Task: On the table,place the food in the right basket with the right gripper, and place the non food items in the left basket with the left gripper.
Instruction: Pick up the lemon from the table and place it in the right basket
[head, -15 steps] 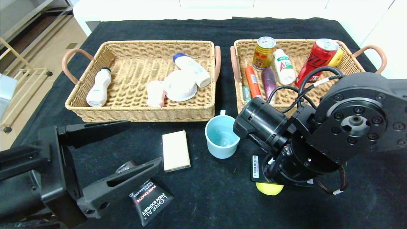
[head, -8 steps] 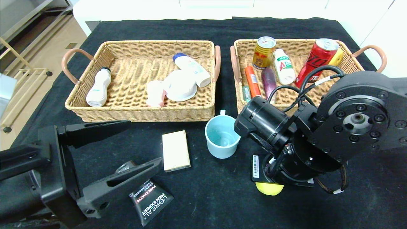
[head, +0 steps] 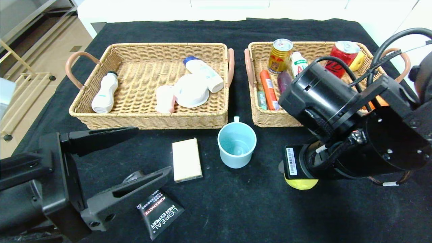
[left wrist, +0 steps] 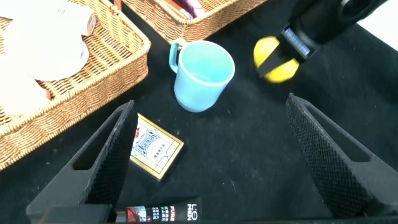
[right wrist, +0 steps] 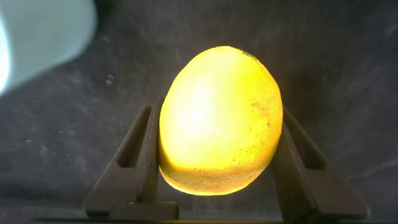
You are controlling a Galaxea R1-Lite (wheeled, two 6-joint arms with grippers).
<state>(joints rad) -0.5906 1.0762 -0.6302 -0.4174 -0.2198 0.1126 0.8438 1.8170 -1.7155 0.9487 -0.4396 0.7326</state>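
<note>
My right gripper [head: 300,180] is shut on a yellow lemon [head: 301,183], held above the black table in front of the right basket [head: 270,118]; the lemon fills the right wrist view [right wrist: 217,118] between both fingers and shows in the left wrist view [left wrist: 276,60]. My left gripper [head: 111,162] is open and empty at the near left, over a card box [head: 186,159] and a black L'Oreal tube [head: 160,212]. A light blue cup [head: 236,144] stands in front of the gap between the baskets. The left basket [head: 148,119] holds bottles and white items.
The right basket holds cans, a small bottle, a red stick and a purple item, partly hidden by my right arm. The card box [left wrist: 152,146], the cup [left wrist: 202,74] and the tube [left wrist: 161,213] show in the left wrist view.
My right gripper has lifted the lemon off the table and moved it right and toward the right basket. The left arm has not moved.
</note>
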